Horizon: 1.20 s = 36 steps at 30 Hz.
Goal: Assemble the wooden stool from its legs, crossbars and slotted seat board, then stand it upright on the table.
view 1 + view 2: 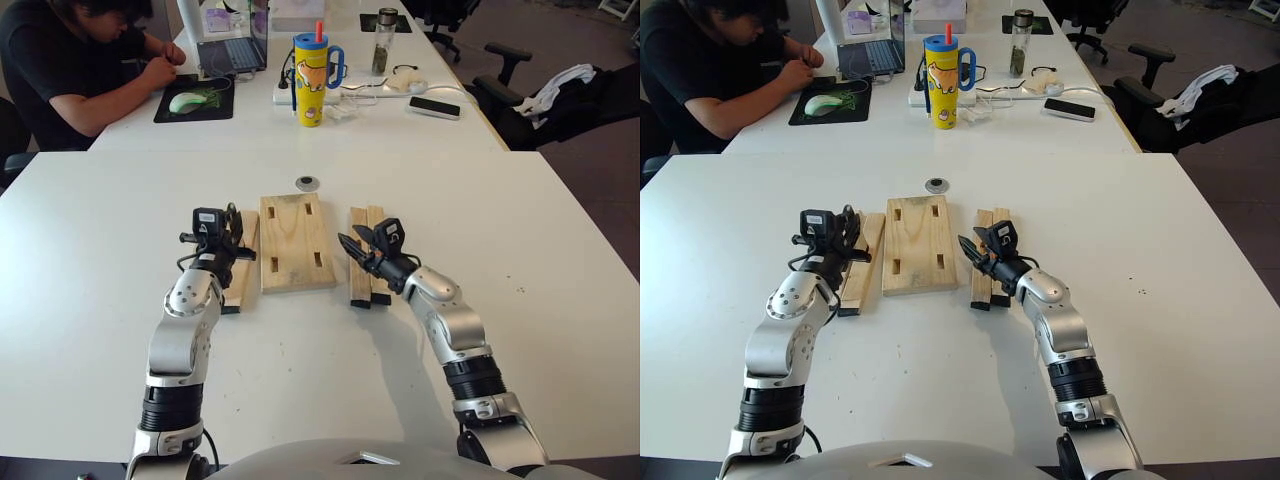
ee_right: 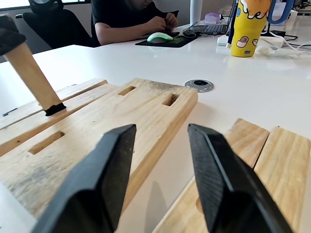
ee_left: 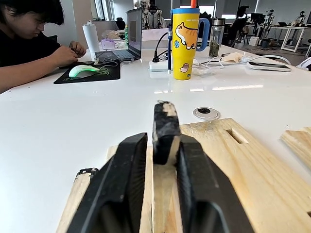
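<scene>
The slotted seat board (image 1: 296,243) lies flat in the middle of the white table (image 1: 100,230). Wooden pieces (image 1: 238,275) lie along its left side and two more (image 1: 366,268) along its right. My left gripper (image 1: 233,233) sits over the left pieces, shut on a wooden leg (image 3: 165,127) with a black tip; that leg (image 2: 30,73) stands tilted up off the pile. My right gripper (image 1: 346,246) hovers open just above the right pieces, its fingers (image 2: 214,174) pointing at the board's right edge with nothing between them.
A round cable grommet (image 1: 307,182) sits just behind the board. On the far table stand a yellow cup (image 1: 311,80), a phone (image 1: 434,107), a bottle (image 1: 385,40) and a laptop (image 1: 232,50), with a person seated at the far left. An office chair (image 1: 520,100) stands at the right.
</scene>
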Motion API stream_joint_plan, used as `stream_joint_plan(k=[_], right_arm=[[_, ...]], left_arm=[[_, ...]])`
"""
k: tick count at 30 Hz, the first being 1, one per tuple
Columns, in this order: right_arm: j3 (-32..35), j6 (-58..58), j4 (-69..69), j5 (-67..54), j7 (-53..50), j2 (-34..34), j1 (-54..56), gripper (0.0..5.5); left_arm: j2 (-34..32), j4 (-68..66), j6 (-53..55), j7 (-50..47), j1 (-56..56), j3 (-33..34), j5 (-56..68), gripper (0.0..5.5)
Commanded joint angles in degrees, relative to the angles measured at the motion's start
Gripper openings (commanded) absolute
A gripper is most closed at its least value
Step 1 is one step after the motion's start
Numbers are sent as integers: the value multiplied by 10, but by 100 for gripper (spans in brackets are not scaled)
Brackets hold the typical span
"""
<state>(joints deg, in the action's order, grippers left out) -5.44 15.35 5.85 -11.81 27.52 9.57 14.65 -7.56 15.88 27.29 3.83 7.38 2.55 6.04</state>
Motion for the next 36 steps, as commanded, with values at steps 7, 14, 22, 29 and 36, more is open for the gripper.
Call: stream_joint_plan(k=[7, 14, 22, 29, 36], right_arm=[[112, 60, -8, -148, 9, -35, 42, 228], [212, 211, -13, -384, 113, 7, 74, 338], [269, 355, 37, -518, 171, 78, 105, 472], [269, 385, 44, -531, 196, 93, 102, 540], [283, 414, 14, -580, 209, 86, 98, 518]], left_arm=[[-14, 40, 40, 33, 134, 51, 75, 44], [-28, -27, 123, 184, 227, 116, 303, 44], [-42, -74, 242, 246, 241, 161, 503, 44], [-37, -93, 282, 227, 246, 175, 589, 44], [-38, -93, 310, 220, 228, 152, 627, 44]])
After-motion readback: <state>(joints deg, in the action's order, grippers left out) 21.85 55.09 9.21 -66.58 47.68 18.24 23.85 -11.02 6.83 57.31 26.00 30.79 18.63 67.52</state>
